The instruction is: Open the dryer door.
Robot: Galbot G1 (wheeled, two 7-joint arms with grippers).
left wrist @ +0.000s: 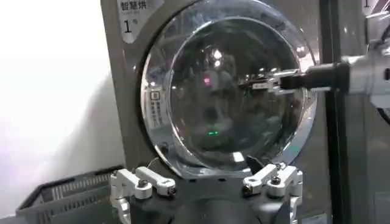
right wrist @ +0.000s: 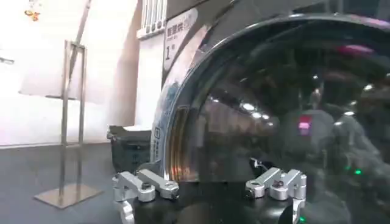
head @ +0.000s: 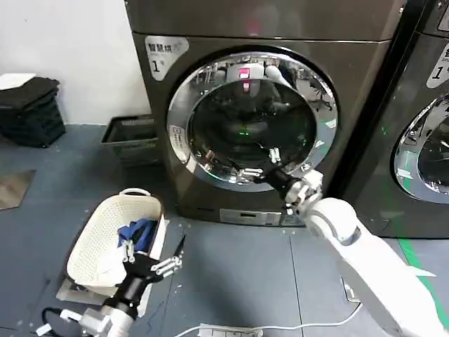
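Observation:
The dryer door (head: 252,126) is a round door with a wide chrome rim and dark bulging glass, and it sits flush in the brownish-grey machine. My right gripper (head: 257,163) is held out just in front of the lower part of the glass. It is open and holds nothing. In the right wrist view the glass (right wrist: 286,122) looms close beyond the spread gripper (right wrist: 210,185). My left gripper (head: 150,257) hangs low over the floor beside a white basket. It is open and faces the door (left wrist: 231,91) from farther back. That view also catches my right gripper (left wrist: 256,82).
A white laundry basket (head: 91,242) with blue cloth stands on the floor at the left. A dark crate (head: 130,137) sits by the wall left of the dryer. A blacker machine (head: 428,140) stands at the right. A metal stand (right wrist: 70,122) rises beyond.

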